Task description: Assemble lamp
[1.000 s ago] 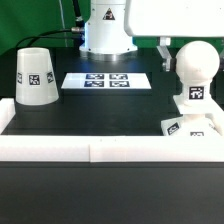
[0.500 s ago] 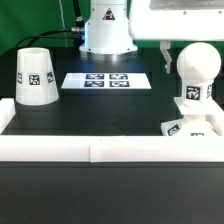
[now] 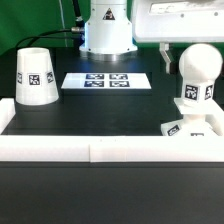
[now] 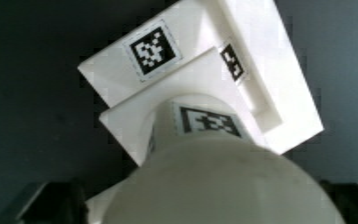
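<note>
end effector (image 4: 202,198): jaws seem apart, either side of bulb (image 3: 197,72) head; contact unclear
bulb: upright on base (image 3: 190,125), exterior view's right
base: flat on table (image 3: 100,115)
shade (image 3: 35,75): on table, exterior view's left, well apart from bulb

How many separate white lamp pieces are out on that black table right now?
3. The white truncated-cone shade stands at the exterior view's left; the white round-headed bulb stands at that view's right, on the flat square white base. None seems hidden.
</note>
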